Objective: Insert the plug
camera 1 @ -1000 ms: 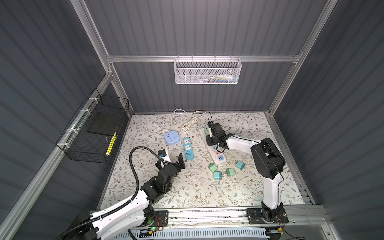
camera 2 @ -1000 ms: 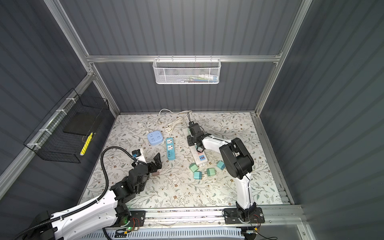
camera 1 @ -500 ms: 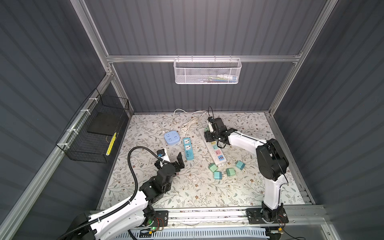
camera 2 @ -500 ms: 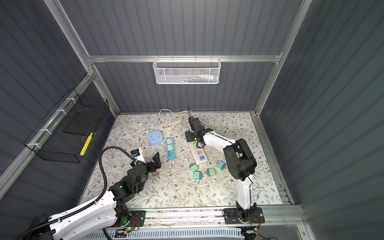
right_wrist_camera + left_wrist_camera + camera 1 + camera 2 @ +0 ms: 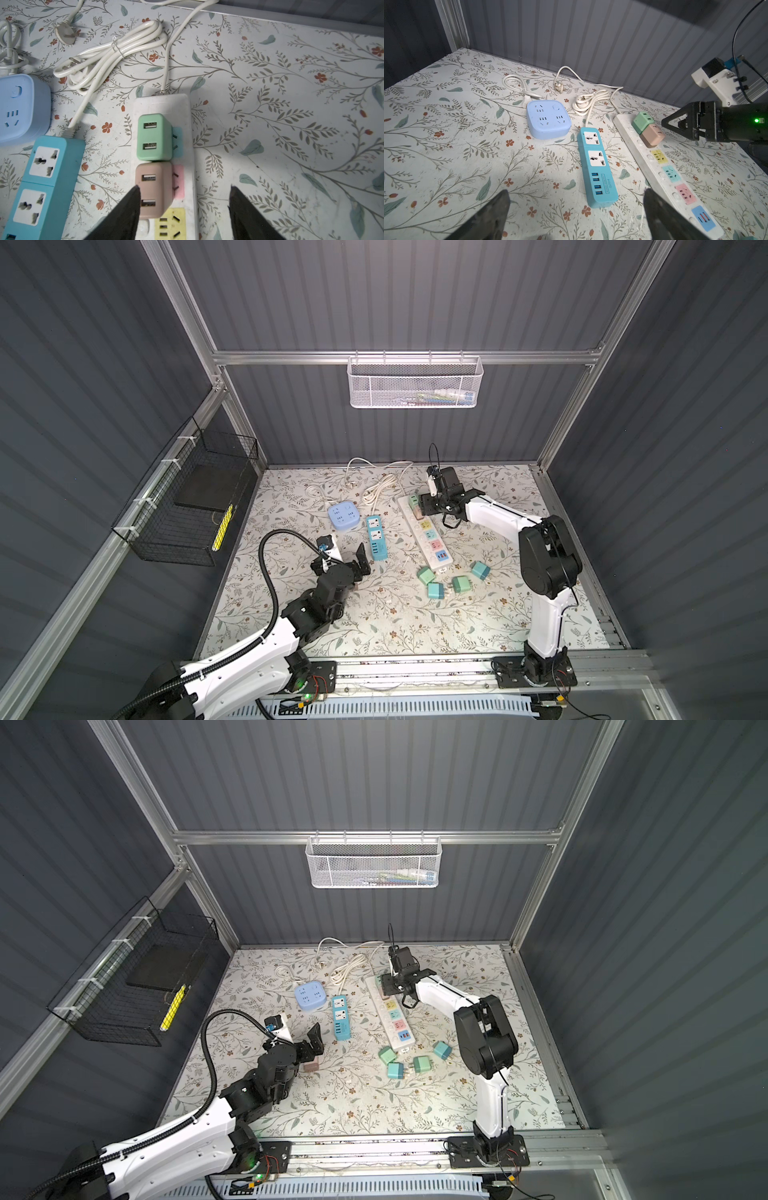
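**A:** Eyes on the far end of the white power strip. The brown plug sits on it over the pink socket, pressed right against the green plug.

**B:** And the right pincer?

**A:** Parted, roughly half wide, gripping nothing. In the wrist view one finger crosses in front of the brown plug's edge. Its partner hangs past the strip's other edge, over the table.

**B:** Is that plug fully home?

**A:** Can't tell from here. Both plugs stand upright, USB ports facing up.

**B:** Over to the other arm, then.

**A:** Left pincer spread wide and empty, hovering well above the floral table near the USB end of the teal strip. The blue square socket lies just left of that strip's far end.

**B:** Anything loose out there?

**A:** Four green-blue plugs, scattered on the table around the near end of the white power strip, well apart from both pincers.
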Controlling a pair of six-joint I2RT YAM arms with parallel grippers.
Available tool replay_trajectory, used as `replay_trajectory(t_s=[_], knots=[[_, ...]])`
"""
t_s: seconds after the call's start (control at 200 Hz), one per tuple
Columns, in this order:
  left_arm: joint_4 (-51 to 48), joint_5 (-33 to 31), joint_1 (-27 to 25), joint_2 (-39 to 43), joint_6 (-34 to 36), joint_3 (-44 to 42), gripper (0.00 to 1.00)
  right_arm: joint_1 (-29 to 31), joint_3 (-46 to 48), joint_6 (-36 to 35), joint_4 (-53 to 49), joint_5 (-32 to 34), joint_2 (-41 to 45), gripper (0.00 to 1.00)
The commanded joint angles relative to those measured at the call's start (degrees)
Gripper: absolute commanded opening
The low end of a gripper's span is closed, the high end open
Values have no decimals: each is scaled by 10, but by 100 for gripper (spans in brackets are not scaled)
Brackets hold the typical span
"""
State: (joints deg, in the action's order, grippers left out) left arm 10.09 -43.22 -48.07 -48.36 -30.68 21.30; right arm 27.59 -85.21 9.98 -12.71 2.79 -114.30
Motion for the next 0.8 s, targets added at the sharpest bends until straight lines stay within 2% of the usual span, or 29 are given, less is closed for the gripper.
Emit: replay_trajectory(t_s=[0.0,0.355,0.495,0.56,0.65,0.72,0.77,0.796], knots=[[-2,5,5,-4,0,13,100,-4,19,3,-2,5,-16,67],[-18,-5,7,-12,-25,18,100,-4,45,5,5,17,-3,66],[-72,-7,10,-38,-49,49,100,-2,41,4,-10,18,36,67],[-132,-25,11,-61,-76,77,98,1,48,1,-13,22,67,69],[-230,-35,16,-107,-111,128,98,8,61,0,-18,35,110,72],[-285,-14,18,-143,-116,161,99,13,77,-6,-20,38,143,77],[-318,2,19,-167,-116,181,99,12,82,-8,-34,16,162,85],[-330,11,20,-177,-115,189,99,10,82,-7,-41,4,169,93]])
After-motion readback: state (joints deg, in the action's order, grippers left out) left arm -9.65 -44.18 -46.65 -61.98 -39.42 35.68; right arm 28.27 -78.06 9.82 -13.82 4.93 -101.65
